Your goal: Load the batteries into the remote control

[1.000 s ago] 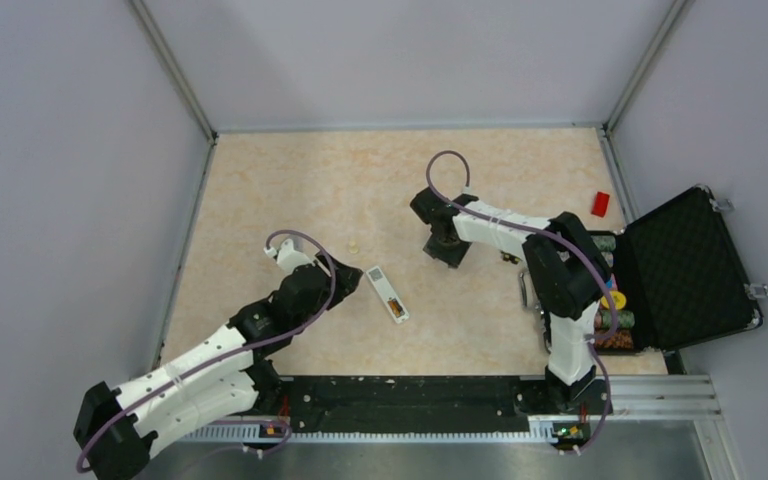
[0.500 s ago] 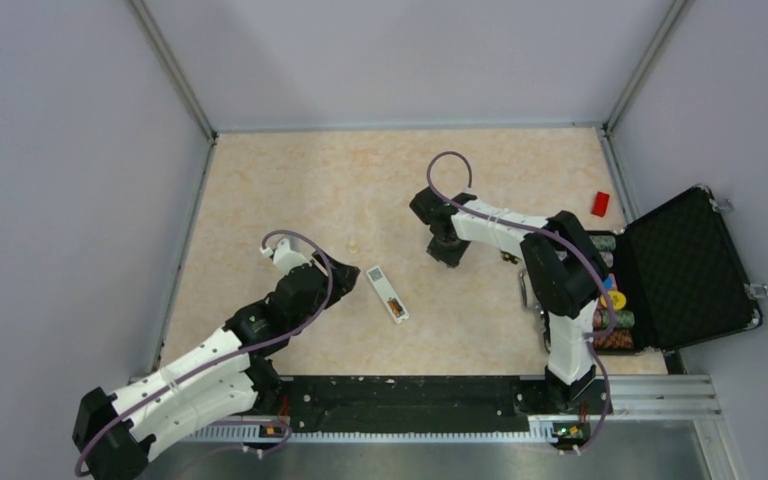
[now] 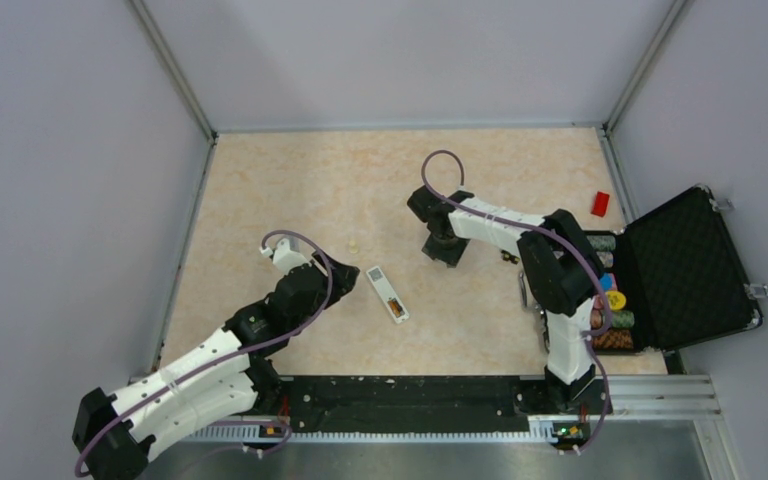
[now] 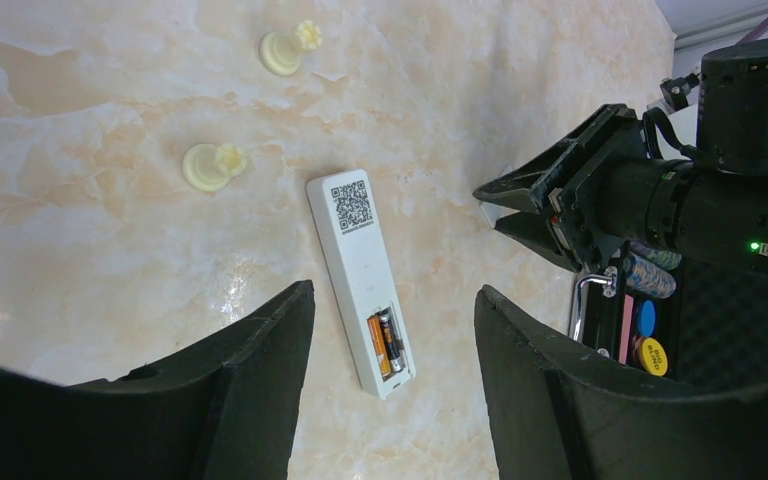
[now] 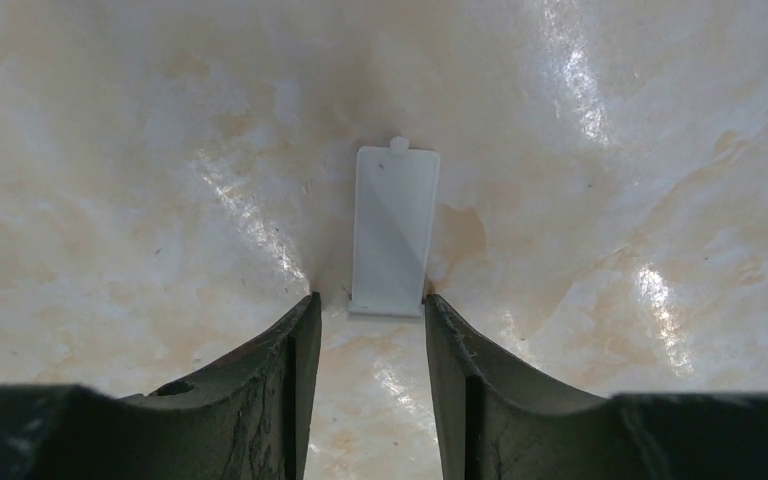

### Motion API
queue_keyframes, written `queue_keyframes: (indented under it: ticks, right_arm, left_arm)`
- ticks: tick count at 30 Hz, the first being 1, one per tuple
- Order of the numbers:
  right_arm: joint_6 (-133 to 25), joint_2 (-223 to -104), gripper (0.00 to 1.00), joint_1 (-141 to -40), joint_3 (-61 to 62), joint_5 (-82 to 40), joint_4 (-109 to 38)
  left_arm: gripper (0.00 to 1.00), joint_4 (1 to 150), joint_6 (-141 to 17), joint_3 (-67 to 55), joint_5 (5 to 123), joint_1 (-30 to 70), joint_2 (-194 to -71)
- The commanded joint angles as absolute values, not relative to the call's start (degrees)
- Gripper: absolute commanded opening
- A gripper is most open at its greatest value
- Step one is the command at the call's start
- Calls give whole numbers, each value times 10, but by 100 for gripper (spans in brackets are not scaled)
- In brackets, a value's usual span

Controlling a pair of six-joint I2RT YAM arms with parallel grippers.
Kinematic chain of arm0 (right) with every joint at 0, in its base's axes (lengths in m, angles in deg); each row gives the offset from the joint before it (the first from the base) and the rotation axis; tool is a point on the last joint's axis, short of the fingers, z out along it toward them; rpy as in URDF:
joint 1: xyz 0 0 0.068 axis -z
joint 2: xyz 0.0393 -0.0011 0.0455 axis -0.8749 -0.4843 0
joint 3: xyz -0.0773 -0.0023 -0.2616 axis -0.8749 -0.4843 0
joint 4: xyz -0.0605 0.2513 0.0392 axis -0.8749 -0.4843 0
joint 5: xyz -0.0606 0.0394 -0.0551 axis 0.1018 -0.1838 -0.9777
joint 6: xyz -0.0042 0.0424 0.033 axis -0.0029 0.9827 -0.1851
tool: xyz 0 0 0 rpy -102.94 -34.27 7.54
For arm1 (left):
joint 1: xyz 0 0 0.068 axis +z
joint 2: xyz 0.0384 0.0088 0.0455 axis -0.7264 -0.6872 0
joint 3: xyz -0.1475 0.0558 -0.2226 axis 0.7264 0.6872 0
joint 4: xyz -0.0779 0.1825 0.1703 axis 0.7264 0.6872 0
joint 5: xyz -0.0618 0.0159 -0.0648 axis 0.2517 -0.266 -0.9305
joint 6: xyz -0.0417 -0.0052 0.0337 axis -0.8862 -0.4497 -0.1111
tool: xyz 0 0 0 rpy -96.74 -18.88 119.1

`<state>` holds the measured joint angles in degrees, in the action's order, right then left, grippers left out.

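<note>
- The left tool (image 4: 392, 290) hangs released above the desk (image 4: 90, 270), its fingers spread wide and grasping nothing.
- Below it, between the fingers in the left wrist view, the remote control (image 4: 360, 270) lies back-up on the desk, apart from both fingers.
- The batteries (image 4: 385, 343) sit side by side in the recess at the remote's near end.
- The right tool (image 5: 368, 305) is partly open and low over the desk, straddling the near end of a flat white battery cover (image 5: 393, 230). One finger is at the cover's edge and the other is clear of it.
</note>
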<state>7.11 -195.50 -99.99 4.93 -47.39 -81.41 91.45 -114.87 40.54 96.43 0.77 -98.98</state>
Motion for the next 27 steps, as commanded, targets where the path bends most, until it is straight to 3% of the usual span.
queue_keyframes:
  ticks: [1, 15, 27]
  right_arm:
    - [54, -1990, 42, -1007, 45, -441, -829]
    - [14, -2010, 25, -1007, 23, -427, -843]
    - [-78, -1833, 24, -1009, -100, -385, -789]
  left_arm:
    - [64, 894, -1141, 408, 977, 7, -992]
    - [65, 889, -1138, 414, 970, 7, -989]
    - [65, 833, -1111, 400, 900, 8, -1037]
